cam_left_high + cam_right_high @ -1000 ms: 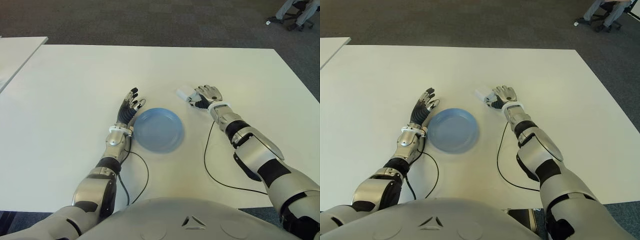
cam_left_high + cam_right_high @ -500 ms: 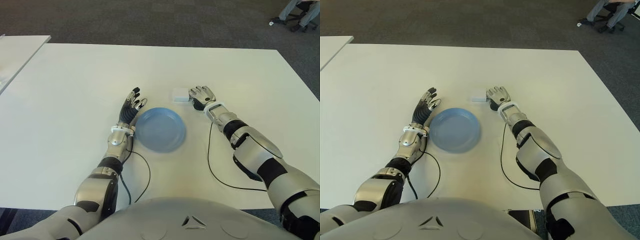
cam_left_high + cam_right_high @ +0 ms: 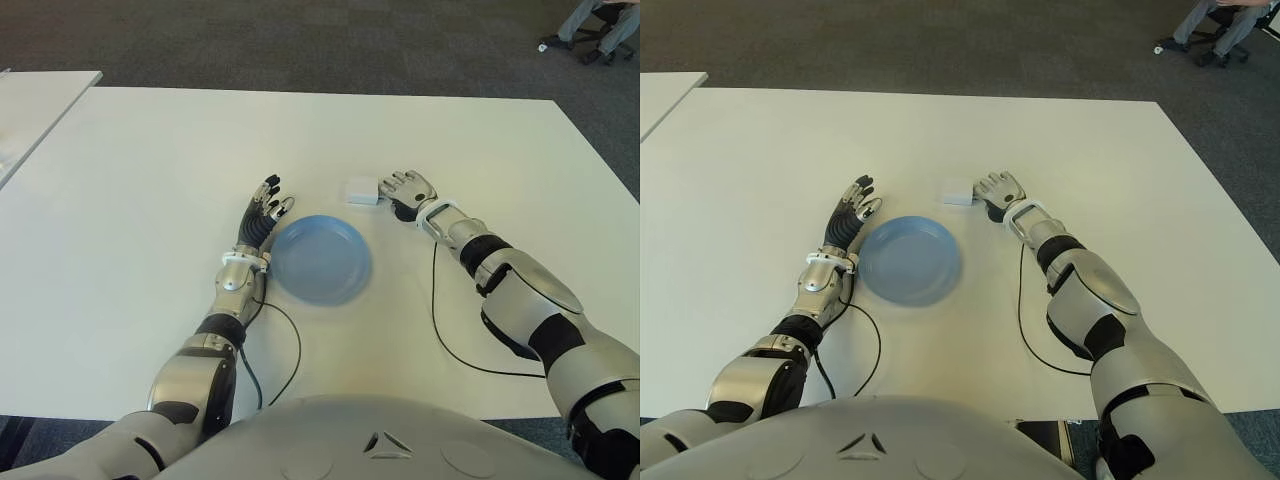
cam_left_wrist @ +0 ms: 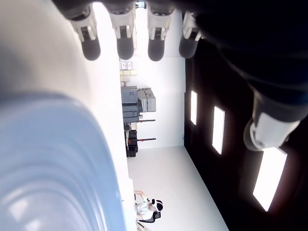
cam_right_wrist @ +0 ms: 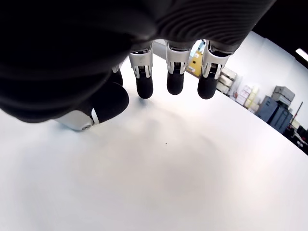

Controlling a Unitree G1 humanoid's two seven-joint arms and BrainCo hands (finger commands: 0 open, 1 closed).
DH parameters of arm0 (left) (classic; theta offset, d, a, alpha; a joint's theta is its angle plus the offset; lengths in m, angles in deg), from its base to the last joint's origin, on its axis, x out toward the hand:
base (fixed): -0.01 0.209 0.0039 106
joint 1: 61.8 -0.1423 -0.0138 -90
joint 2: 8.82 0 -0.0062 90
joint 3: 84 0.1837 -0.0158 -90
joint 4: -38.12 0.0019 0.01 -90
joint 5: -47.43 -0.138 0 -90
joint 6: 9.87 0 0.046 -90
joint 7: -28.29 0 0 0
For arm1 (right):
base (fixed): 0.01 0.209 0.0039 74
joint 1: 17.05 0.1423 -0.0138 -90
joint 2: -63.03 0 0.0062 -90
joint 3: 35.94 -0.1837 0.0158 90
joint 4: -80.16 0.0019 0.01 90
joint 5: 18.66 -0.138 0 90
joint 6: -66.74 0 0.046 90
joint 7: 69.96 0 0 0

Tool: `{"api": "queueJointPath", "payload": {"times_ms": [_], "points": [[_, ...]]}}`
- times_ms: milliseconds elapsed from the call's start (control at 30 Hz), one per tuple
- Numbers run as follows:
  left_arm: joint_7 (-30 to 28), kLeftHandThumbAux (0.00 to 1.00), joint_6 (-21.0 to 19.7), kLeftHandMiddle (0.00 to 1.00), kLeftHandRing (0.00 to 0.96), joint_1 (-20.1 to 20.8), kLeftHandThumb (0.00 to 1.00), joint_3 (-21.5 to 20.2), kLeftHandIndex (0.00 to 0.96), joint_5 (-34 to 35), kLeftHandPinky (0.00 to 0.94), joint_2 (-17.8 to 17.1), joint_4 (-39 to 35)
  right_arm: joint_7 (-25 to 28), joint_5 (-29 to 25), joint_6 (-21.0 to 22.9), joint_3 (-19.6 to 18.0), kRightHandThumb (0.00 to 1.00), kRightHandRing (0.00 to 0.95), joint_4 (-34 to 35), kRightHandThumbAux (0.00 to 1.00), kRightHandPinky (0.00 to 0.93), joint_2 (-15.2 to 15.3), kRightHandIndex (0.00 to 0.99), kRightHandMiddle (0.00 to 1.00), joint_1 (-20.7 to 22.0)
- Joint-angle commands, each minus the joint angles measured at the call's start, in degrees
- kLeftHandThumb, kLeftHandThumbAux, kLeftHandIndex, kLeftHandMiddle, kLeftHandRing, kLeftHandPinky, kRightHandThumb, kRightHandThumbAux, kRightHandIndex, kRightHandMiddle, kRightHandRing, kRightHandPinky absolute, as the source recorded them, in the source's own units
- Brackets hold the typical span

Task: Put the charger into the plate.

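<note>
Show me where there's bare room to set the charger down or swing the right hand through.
The blue plate holds nothing. White table is bare beyond both hands and right of the right arm. It is tight only where the charger lies beside the right hand, just past the plate's far rim. The left hand lies open at its left edge.

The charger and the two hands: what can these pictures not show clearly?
- Charger: in the eye views it is too small to show any prongs or port, or whether the right hand touches it.
- Right wrist view: the hand's own dark palm blocks most of the frame; no charger shows.
- Left wrist view: the left hand hides much, and the plate is blurred and cut off by the edge.
</note>
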Motion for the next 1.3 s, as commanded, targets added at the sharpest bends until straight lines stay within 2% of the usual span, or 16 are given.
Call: {"api": "queueJointPath", "payload": {"times_ms": [33, 467, 1000, 1300], "points": [[-0.28, 0.501, -2.37, 0.088, 0.081, -2.99, 0.0, -0.16, 0.0, 0.16, 0.087, 0.63, 3.14, 5.79, 2.47, -4.46, 2.66, 0.0, 0.0, 0.2, 0.347, 0.0, 2.8, 0.0, 0.0, -4.49], [-0.67, 0.504, -2.81, 0.092, 0.086, -2.62, 0.0, -0.65, 0.0, 0.66, 0.091, 0.68, 3.6, 8.23, 2.6, -7.96, 2.88, 0.0, 0.0, 3.63, 0.362, 0.0, 7.59, 0.0, 0.0, -3.64], [-0.36, 0.503, -3.37, 0.081, 0.071, -2.48, 0.0, -0.63, 0.0, 1.03, 0.07, 0.33, 3.97, 8.91, 2.04, -8.14, 1.61, 0.0, 0.0, 3.58, 0.373, 0.0, 8.21, 0.0, 0.0, -2.06], [-0.02, 0.503, -3.61, 0.072, 0.065, -2.8, 0.0, -0.65, 0.0, 0.97, 0.07, -0.04, 3.47, 11.45, 0.81, -7.78, -0.51, 0.0, 0.0, 5.9, 0.357, 0.0, 8.5, 0.0, 0.0, -0.14]]}}
